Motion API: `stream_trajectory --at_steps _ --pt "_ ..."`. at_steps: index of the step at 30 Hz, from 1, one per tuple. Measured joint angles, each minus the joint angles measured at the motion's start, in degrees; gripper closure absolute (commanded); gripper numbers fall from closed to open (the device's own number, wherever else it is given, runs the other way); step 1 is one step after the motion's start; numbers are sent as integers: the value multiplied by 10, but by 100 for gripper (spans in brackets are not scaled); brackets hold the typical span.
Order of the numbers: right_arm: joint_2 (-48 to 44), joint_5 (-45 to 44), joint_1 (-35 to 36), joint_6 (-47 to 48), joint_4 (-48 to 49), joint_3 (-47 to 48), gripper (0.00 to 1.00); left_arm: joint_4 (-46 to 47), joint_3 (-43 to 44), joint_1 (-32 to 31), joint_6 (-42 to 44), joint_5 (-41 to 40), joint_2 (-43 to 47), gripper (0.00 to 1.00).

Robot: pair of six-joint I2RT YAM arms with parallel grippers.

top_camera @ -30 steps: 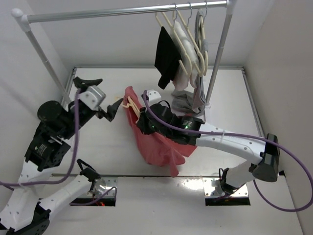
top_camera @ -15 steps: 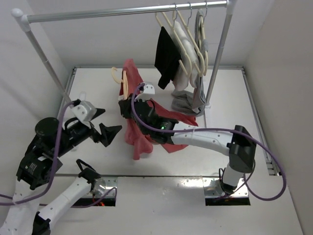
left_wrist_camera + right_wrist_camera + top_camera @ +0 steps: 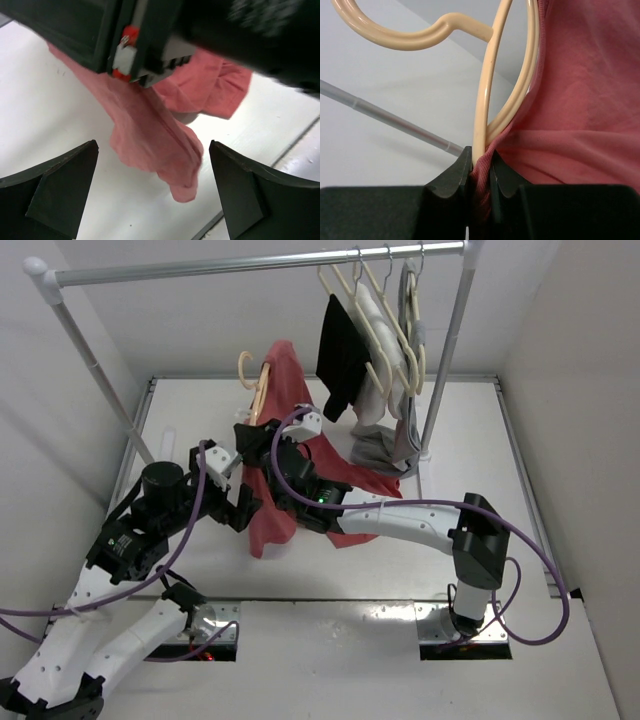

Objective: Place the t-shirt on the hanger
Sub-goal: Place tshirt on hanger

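Note:
The tan hanger [image 3: 256, 390] is held up in the air with the faded red t-shirt [image 3: 288, 375] draped on it. The shirt's lower part hangs down to the table [image 3: 180, 405]. My right gripper [image 3: 258, 438] grips from the side. In the right wrist view it [image 3: 481, 161] is shut on the hanger [image 3: 487, 95] together with the ribbed collar of the t-shirt [image 3: 580, 125]. My left gripper [image 3: 240, 505] is open beside the hanging cloth. In the left wrist view its jaws [image 3: 153, 165] stand wide apart, and the t-shirt's lower end [image 3: 155, 145] dangles between them, untouched.
A clothes rail [image 3: 250, 262] spans the back, its right post [image 3: 447, 360] standing on the table. On the rail hang a black garment [image 3: 340, 355], cream hangers [image 3: 385, 320] and a grey garment [image 3: 385, 445]. The right arm's body [image 3: 150, 35] is close above my left gripper.
The right arm has lifted the hanger and t-shirt up and toward the rail. The left arm has come down beside the hanging cloth, its jaws still wide.

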State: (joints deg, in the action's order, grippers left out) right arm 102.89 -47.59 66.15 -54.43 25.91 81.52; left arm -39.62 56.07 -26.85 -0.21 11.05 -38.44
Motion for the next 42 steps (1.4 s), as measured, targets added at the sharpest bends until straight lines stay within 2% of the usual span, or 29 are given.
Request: stream_trajectory --at_steps 11,13,14,16,17,19,20,21,22,32,35,36,42 --pt "2 26 0 -111 -25 0 100 74 -49 0 8 -55 -9 1" --pt "3 32 0 -123 -29 0 100 90 -49 0 11 -61 -24 10" --pt "3 34 0 -127 -30 0 100 97 -49 0 13 -61 -28 23" --pt "3 38 -1 -135 -28 -6 100 107 -51 0 16 -60 -36 37" --pt "3 44 -1 -141 -28 -10 100 113 -55 0 18 -61 -40 50" --pt "3 48 -2 -150 -31 -15 100 121 -65 0 25 -55 -49 65" --pt "3 47 -5 -153 -36 -17 100 124 -70 -2 30 -55 -51 87" --pt "4 38 -9 -159 -43 -19 100 124 -73 -2 23 -60 -51 97" --pt "4 42 -14 -174 -40 -24 100 133 -75 4 27 -72 -52 100" --pt "7 70 -26 -187 -39 -25 100 133 -75 7 19 -90 -55 100" --pt "15 86 -31 -187 -39 -19 81 125 -73 7 6 -104 -55 100" --pt "18 90 -32 -188 -39 -16 68 122 -72 7 1 -110 -55 100" --pt "28 108 -51 -165 -68 -13 50 117 -64 24 -21 -123 -51 100"
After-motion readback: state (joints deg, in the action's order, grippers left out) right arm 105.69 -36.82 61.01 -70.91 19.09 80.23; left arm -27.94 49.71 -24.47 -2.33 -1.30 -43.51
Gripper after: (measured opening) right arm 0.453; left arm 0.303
